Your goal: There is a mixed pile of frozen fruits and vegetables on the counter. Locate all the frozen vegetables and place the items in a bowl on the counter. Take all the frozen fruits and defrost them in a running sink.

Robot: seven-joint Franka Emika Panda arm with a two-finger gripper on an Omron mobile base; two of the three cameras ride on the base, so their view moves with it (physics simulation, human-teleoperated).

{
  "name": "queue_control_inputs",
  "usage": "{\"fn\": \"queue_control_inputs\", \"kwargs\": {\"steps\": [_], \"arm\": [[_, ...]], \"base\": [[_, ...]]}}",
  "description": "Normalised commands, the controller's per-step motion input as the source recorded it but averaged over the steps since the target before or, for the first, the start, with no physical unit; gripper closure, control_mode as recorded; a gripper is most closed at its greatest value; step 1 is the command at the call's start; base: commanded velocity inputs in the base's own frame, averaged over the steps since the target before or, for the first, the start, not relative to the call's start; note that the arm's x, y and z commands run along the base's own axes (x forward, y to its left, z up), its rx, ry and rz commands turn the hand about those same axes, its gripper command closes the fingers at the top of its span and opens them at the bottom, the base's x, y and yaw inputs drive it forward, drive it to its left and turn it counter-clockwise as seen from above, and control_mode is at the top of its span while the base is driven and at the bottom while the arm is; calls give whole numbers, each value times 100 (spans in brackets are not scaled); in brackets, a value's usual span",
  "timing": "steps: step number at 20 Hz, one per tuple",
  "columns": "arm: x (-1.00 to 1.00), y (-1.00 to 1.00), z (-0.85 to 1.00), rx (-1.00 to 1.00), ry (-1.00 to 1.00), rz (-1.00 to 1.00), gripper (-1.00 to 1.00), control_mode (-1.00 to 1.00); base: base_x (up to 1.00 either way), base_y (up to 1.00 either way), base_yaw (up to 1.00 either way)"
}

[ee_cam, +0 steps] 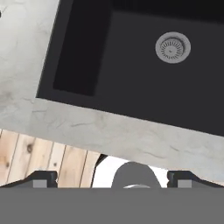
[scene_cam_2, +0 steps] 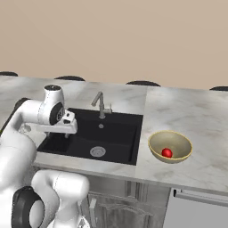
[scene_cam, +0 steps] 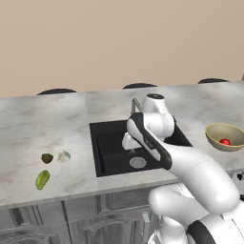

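Nearest, the gripper [scene_cam_2: 67, 128] hangs with jaws spread wide and nothing between them, above the black sink [scene_cam: 114, 152] by its near left edge. On the table [scene_cam: 43, 124] to the left lie a yellow-green fruit [scene_cam: 42, 179], an olive lump [scene_cam: 46, 158] and a white bulb [scene_cam: 64, 156], close together. Right of the sink, the tan bowl [scene_cam_2: 178, 138] holds the red tomato [scene_cam_2: 167, 152]. Behind the basin stands a grey faucet [scene_cam_2: 100, 103].

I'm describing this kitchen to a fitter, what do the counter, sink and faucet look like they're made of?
Counter: pale grey-white stone, probably marble, going by its veining. Sink: matte black basin, possibly composite, with a silvery metal drain. Faucet: grey, angular, apparently brushed metal.
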Motion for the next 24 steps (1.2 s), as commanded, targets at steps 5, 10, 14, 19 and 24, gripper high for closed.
{"fn": "queue_control_inputs", "kwargs": {"steps": [5, 10, 14, 19, 24], "arm": [[39, 93, -1, -7, 21, 6, -100, -100], [48, 90, -1, -7, 20, 4, -100, -100], [78, 99, -17, -9, 4, 0, -100, -100], [80, 100, -31, -11, -3, 0, -100, -100], [23, 66, -26, -1, -27, 1, -100, -100]], "base": [[0, 0, 0], [0, 0, 0], [0, 0, 0], [0, 0, 0], [0, 0, 0]]}}
